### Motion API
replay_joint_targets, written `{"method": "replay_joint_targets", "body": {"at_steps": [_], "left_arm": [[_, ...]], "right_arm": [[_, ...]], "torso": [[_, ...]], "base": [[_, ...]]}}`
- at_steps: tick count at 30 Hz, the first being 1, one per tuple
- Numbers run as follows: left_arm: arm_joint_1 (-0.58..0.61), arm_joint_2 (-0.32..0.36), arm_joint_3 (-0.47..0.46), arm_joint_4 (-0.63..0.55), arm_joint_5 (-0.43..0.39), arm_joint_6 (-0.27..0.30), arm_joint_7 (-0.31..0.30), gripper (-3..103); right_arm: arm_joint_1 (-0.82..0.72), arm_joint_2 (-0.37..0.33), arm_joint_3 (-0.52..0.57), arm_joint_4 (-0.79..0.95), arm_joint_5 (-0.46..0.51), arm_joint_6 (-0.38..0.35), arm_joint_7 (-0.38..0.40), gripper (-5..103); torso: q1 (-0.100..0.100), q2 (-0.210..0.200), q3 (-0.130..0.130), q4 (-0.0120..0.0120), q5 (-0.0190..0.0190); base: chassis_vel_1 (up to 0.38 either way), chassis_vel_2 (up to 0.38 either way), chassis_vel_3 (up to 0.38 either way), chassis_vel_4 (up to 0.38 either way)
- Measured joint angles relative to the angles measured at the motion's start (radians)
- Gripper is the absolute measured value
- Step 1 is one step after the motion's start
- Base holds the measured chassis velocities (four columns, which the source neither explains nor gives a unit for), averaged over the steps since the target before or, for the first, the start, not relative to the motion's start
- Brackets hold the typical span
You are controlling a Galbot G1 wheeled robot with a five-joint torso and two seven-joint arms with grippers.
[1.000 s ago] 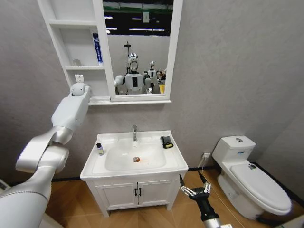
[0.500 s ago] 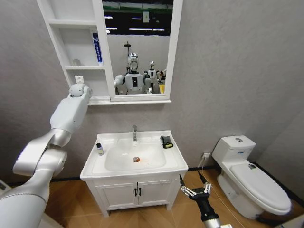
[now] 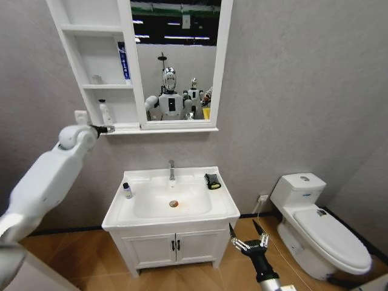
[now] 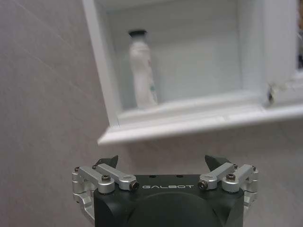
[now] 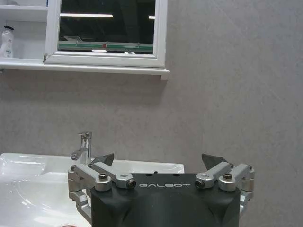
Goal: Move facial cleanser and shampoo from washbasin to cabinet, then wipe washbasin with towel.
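In the head view the left arm is stretched up and out to the robot's left, its left gripper [image 3: 108, 128] just outside the lip of the cabinet [image 3: 91, 60]'s lowest shelf, where a white tube with a dark cap, most likely the facial cleanser [image 3: 106, 113], stands upright near the shelf's outer wall. Below, the washbasin [image 3: 171, 201] carries a small dark-capped bottle [image 3: 128, 190], probably the shampoo, on its left rim, apart from the chrome tap [image 3: 171, 170], and the black towel [image 3: 213, 180] with yellow-green markings on the right rim. The right gripper [image 3: 248, 237] hangs low in front of the white cupboard [image 3: 173, 247] under the basin, between it and the toilet [image 3: 318, 230], fingers spread and empty. The left wrist view shows that gripper's two fingertips [image 4: 107, 161] wide apart with nothing between them, looking up at the cleanser tube standing clear on the shelf; the hand is released and off the tube. The step in hand looks like backing away from the placed tube, and doing it well means pulling straight out from the shelf so the open fingers clear the ledge and do not brush the tall, narrow tube, which would tip easily. In the right wrist view the right gripper faces the tap and basin edge, level, fingers parted.
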Motion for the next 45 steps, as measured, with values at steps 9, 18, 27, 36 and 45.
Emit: {"method": "replay_joint_targets", "body": {"at_steps": [9,18,27,36,45], "left_arm": [[0.355,-0.035,-0.133,-0.124,0.103,-0.110,0.055,101],[0.571,-0.207,-0.158,-0.075,0.279,-0.331,0.034,99],[0.522,-0.437,-0.086,0.182,0.452,-0.445,0.006,100],[0.474,-0.485,-0.105,0.303,0.466,-0.482,-0.032,100],[0.408,-0.507,-0.083,0.383,0.467,-0.479,-0.017,100]], "right_arm": [[-0.023,0.022,0.019,0.018,-0.025,-0.009,0.008,100],[-0.027,0.030,0.022,0.016,-0.041,-0.006,0.029,100],[-0.028,0.024,0.024,0.009,-0.042,-0.008,0.042,100],[-0.025,0.010,0.026,0.002,-0.031,-0.009,0.046,100],[-0.026,0.009,0.023,0.002,-0.031,-0.009,0.047,100]], "torso": [[0.000,0.000,0.000,-0.0017,0.0002],[0.000,0.000,0.000,-0.0003,0.0002],[0.000,0.000,0.000,-0.0010,0.0001],[0.000,0.000,0.000,-0.0004,0.0003],[0.000,0.000,0.000,-0.0005,0.0002]], "base": [[0.000,0.000,0.000,0.000],[0.000,0.000,0.000,0.000],[0.000,0.000,0.000,0.000],[0.000,0.000,0.000,0.000],[0.000,0.000,0.000,0.000]]}}
